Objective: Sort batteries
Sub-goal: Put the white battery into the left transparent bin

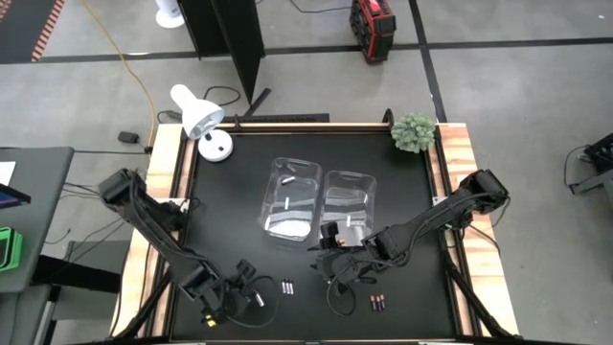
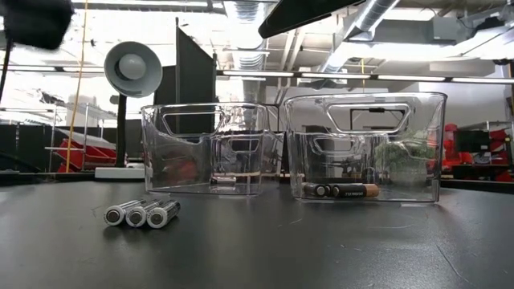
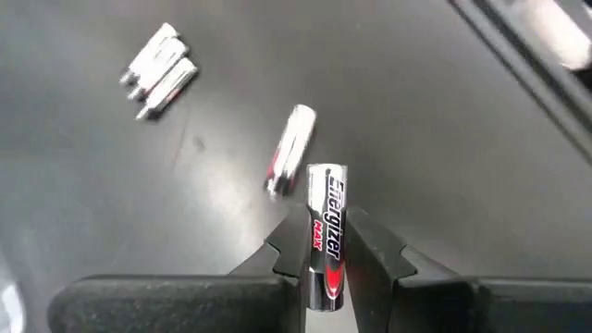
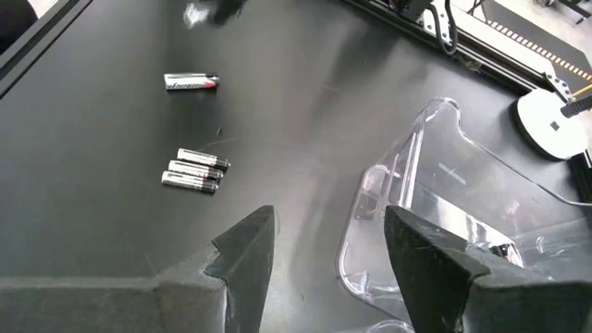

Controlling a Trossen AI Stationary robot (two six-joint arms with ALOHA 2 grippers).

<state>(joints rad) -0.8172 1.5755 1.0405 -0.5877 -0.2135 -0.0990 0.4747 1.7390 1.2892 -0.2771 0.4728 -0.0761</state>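
Starting at the left of the black desk (image 1: 230,192), I am watching my left end effector (image 3: 328,242) near the front edge, pinching one silver battery (image 3: 326,227) lengthwise between its fingers, with a second silver battery (image 3: 289,148) lying loose just beyond it. Moving right, three silver batteries (image 1: 287,286) are lying side by side, touching, on the open surface. Behind them, the two clear bins (image 1: 290,196) are sitting next to each other mid-desk; the right bin (image 2: 365,144) is holding a dark battery with a copper end (image 2: 341,191). My right end effector (image 4: 324,245) is hovering with its fingers spread wide, empty, at that bin's near rim. Further right, dark batteries (image 1: 377,304) are waiting near the front edge. I am judging these cells light, rigid and smooth, likely to roll or slip, so gripping across the middle of the barrel looks safest.
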